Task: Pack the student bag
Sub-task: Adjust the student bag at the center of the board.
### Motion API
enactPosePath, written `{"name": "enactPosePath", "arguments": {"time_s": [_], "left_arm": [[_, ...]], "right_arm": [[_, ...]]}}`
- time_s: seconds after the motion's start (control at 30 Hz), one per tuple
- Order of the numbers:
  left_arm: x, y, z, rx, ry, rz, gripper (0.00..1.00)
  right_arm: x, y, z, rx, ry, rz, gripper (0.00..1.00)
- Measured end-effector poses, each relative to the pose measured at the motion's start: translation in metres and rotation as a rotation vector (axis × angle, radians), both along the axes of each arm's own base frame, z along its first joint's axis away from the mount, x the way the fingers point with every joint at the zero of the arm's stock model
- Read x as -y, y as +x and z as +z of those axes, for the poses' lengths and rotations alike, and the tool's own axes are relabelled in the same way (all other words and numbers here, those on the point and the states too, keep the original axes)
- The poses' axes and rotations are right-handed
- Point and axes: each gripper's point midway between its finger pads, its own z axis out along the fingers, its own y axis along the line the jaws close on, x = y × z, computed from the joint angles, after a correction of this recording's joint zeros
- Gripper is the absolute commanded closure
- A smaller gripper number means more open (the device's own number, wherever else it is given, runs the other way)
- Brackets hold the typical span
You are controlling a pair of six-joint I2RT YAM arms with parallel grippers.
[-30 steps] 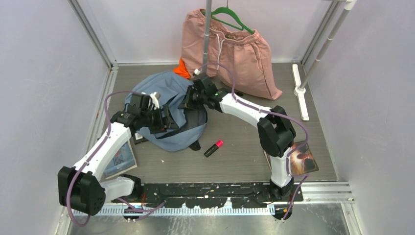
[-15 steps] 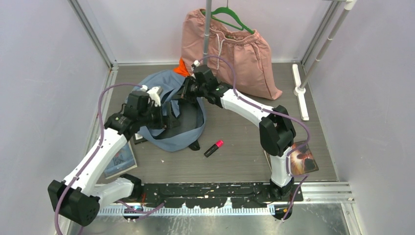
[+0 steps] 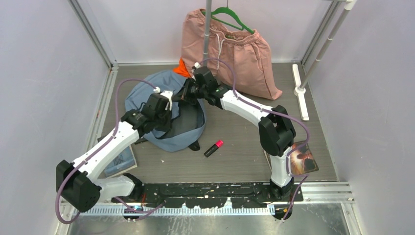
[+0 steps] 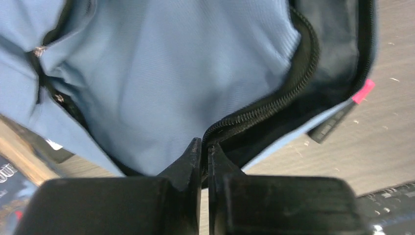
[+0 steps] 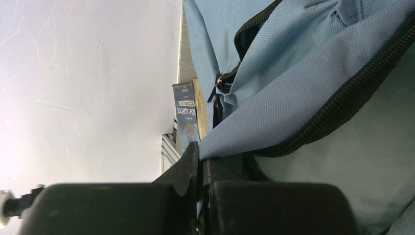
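Observation:
The student bag [image 3: 142, 93] lies on the floor at the back left, grey-blue, with its black zipper [image 4: 274, 100] open onto dark lining. My left gripper [image 3: 170, 119] is over the bag's near side, and its jaws [image 4: 205, 147] are shut on the zippered edge of the opening. My right gripper [image 3: 183, 96] is at the bag's far right rim. Its jaws [image 5: 200, 159] are shut on a fold of the blue fabric [image 5: 303, 83] beside the zipper. Between the two grips the opening is held apart.
A pink-capped black marker [image 3: 213, 148] lies right of the bag. One book [image 3: 120, 159] sits at the near left, another [image 3: 303, 159] by the right arm's base. Pink shorts [image 3: 235, 49], an orange cloth [image 3: 182, 68] and a pole [image 3: 207, 34] stand behind the bag.
My left gripper closed from open onto the zipper edge. The right gripper shifted slightly back and kept hold of the fabric.

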Motion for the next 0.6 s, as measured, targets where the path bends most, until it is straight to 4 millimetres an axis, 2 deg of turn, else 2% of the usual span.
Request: {"name": "enactPosePath", "arguments": {"time_s": [0.07,0.1,0.13,0.17,0.23,0.3,0.37,0.47,0.53,0.6], "left_arm": [[-0.01,0.007,-0.001,0.015,0.058,0.032,1.0],[-0.014,0.01,-0.001,0.01,0.083,0.049,1.0],[-0.016,0.014,0.002,-0.002,0.094,0.062,1.0],[-0.018,0.02,0.005,-0.007,0.094,0.078,1.0],[-0.025,0.033,0.014,-0.007,0.074,0.117,1.0],[-0.036,0.044,0.023,0.001,0.033,0.17,1.0],[-0.048,0.055,0.032,0.005,-0.03,0.23,1.0],[-0.064,0.069,0.041,0.008,-0.135,0.313,1.0],[-0.072,0.075,0.046,0.007,-0.19,0.355,1.0],[-0.078,0.08,0.05,0.012,-0.238,0.389,1.0]], "right_arm": [[0.001,-0.002,-0.005,-0.007,-0.007,0.003,0.44],[0.002,-0.002,-0.006,-0.012,-0.01,0.003,0.29],[0.004,-0.003,-0.009,-0.01,-0.023,0.004,0.21],[0.009,-0.002,-0.012,-0.005,-0.043,-0.001,0.16],[0.023,-0.002,-0.015,0.013,-0.095,-0.01,0.14],[0.048,-0.002,-0.012,0.037,-0.159,-0.039,0.13],[0.083,0.004,-0.001,0.072,-0.214,-0.102,0.12],[0.154,0.014,0.025,0.142,-0.284,-0.261,0.11],[0.214,0.015,0.042,0.191,-0.343,-0.42,0.11],[0.282,0.003,0.047,0.206,-0.433,-0.61,0.1]]}}
